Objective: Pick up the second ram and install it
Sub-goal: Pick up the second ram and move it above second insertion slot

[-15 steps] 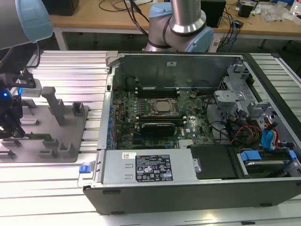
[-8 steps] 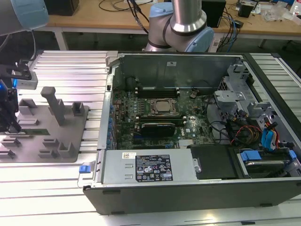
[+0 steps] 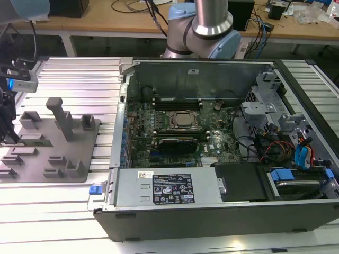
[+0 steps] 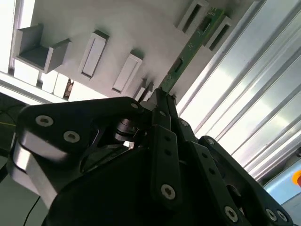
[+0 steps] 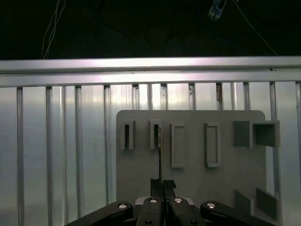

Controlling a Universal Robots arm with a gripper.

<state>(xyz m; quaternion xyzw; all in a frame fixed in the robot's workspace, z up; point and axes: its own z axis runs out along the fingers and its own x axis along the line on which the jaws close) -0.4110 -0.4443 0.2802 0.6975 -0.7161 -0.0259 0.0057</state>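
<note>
Our gripper [image 4: 164, 94] is pinched almost shut on the second ram [image 4: 190, 44], which is held up above the grey tray [image 3: 87, 145] at the exterior view's left. We judge lifting done but installing not yet done.

The claw [image 4: 162, 96] hides the second ram's [image 4: 190, 48] near end in the second wrist view.

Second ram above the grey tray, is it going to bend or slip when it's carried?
Probably stiff: the second ram shows as a straight, flat board. Likely light, being very thin edge-on in the first wrist view. It may tilt, since the gripper looks shut on just one end.
</note>
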